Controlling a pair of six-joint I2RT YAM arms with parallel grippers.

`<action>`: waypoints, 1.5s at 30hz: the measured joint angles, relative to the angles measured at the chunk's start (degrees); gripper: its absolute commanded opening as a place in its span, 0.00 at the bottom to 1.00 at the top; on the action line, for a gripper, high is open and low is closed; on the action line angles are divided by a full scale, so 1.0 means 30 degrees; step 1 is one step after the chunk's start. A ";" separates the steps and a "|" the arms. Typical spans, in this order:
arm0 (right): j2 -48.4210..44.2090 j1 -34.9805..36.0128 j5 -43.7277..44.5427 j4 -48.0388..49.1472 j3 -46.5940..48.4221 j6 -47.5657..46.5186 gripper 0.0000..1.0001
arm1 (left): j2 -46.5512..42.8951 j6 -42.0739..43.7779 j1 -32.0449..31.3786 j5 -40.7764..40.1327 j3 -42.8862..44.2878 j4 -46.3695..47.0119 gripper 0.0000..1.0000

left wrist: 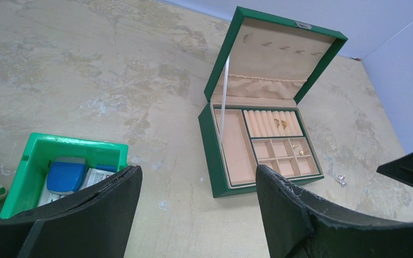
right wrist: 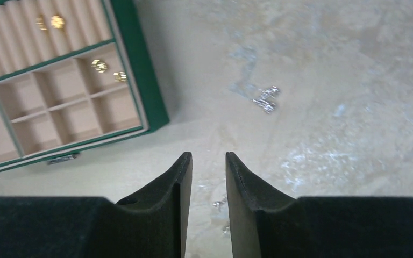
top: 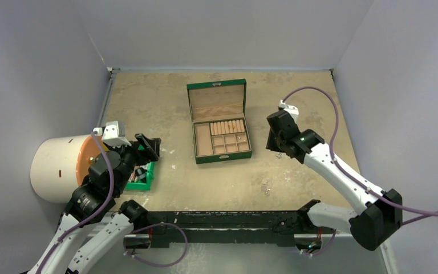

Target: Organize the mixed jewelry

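Pale grey walls close in a worn, mottled tan tabletop (top: 148, 108). Near its middle stands an open green jewellery box with tan lining (top: 217, 103), its lid upright. Well to the left of the box sits a small green plastic bin (left wrist: 29, 169) holding blue and dark items.

The mixed jewelry is split. Small gold-coloured rings (right wrist: 99, 65) already lie in the box, two in the small compartment beside the cushion rolls on its right side and more on the rolls themselves. A bunched silver chain piece (right wrist: 266, 98) lies on the bare table to the right of the box, near its front corner.

That piece is probably very light, hard and slippery, and limp along its length. A pinch straight down across the bunched middle looks safest, as a sideways nudge would likely make it skid.

The right gripper (right wrist: 208, 158) hovers to the right of the box, jaws parted by a narrow gap and empty. The left gripper (left wrist: 198, 171) hangs over the bin, jaws spread wide, holding nothing.
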 measured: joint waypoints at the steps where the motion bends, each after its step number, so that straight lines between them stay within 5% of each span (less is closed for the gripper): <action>1: -0.0415 -0.0240 0.0189 -0.0248 -0.0401 0.0044 0.34 | 0.0007 0.0000 0.0000 0.0000 0.0000 0.0000 0.77; 18: 0.0590 -0.4131 -0.1035 0.1800 -0.4546 0.0357 0.51 | 0.0379 -0.0007 0.0000 0.0000 0.0000 0.0000 0.77; 36: 0.5100 -0.6353 -0.3679 0.6331 -0.5100 0.0277 0.46 | 0.0437 -0.0015 0.0000 -0.0007 0.0000 0.0000 0.77; 45: 0.5100 -0.6353 -0.4379 0.6754 -0.5202 0.0262 0.33 | 0.0437 -0.0015 0.0000 -0.0015 0.0000 0.0000 0.77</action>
